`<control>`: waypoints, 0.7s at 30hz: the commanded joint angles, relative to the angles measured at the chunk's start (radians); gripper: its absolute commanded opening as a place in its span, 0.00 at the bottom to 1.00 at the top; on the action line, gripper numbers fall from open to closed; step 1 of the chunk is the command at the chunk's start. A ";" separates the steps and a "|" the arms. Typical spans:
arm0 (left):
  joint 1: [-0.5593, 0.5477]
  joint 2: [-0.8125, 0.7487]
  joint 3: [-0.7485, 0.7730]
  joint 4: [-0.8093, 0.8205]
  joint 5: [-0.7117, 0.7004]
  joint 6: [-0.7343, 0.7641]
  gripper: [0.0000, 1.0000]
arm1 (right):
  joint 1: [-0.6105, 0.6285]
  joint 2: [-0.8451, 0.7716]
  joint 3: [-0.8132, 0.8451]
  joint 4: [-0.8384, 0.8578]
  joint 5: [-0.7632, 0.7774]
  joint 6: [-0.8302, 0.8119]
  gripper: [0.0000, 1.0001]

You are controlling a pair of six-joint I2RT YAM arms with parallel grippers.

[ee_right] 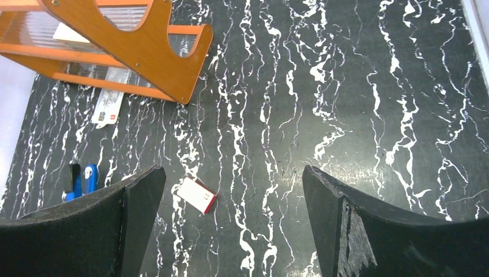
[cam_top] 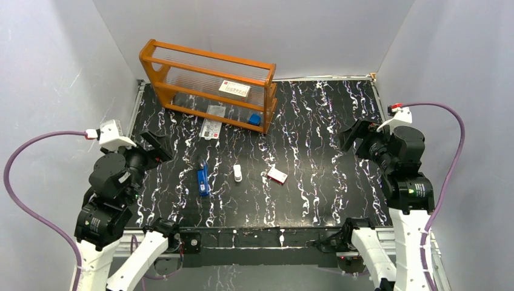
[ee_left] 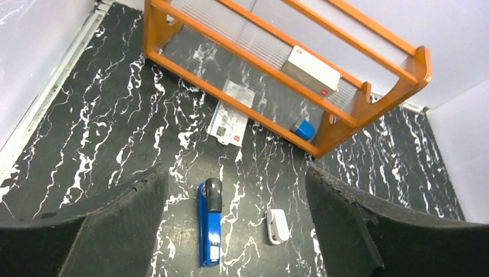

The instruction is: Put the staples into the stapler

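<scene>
On the table (cam_top: 315, 139), the staples (cam_top: 237, 173) are lying just beside the stapler (cam_top: 203, 177). I am holding the left gripper (cam_top: 159, 145) and right gripper (cam_top: 353, 134) open and empty, so I think I am only starting, reaching down for the stapler next

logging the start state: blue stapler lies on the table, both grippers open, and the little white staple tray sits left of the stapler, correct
Not quite: the staple tray sits right of the stapler, as the top view shows; the rest holds.
</scene>
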 commanded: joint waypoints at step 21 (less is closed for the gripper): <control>-0.067 0.409 -0.306 0.351 0.699 -0.001 0.87 | 0.301 0.186 -0.406 0.463 -0.168 0.001 0.84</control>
